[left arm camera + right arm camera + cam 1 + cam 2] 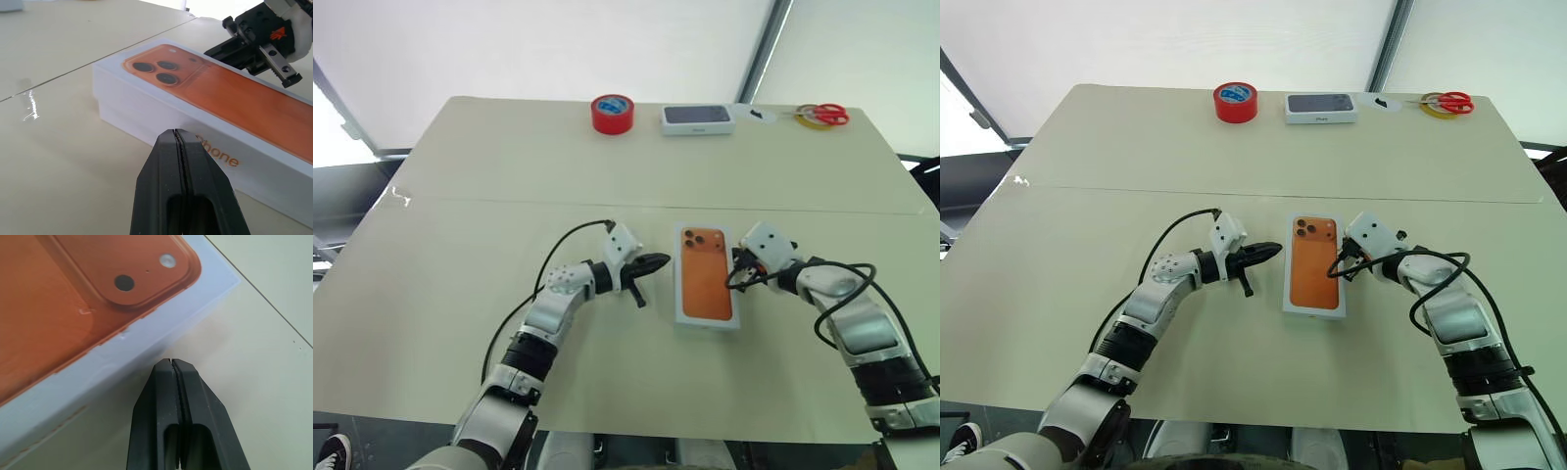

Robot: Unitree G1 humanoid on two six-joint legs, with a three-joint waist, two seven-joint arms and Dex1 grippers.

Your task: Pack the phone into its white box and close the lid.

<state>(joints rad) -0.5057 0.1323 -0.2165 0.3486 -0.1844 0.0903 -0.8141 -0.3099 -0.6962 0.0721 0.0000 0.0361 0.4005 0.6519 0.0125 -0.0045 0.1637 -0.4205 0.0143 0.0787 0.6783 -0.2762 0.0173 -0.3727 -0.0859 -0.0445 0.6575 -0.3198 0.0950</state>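
The lid (707, 274), white with an orange phone picture on its face, lies flat on the table's middle and covers the white box beneath it. The phone is hidden. My left gripper (656, 262) is shut and empty, pointing level at the lid's left long side, a short gap away; the left wrist view shows its tips (177, 139) just short of the lid's white wall (146, 117). My right gripper (737, 277) is shut and empty too, angled down at the lid's right edge near the camera-picture end (122, 281), close beside it.
Along the table's far edge stand a red tape roll (613, 113), a white box with a dark grey face (698, 118), and red-handled scissors (822, 115) on a yellow ring. A seam (509, 202) crosses the beige table.
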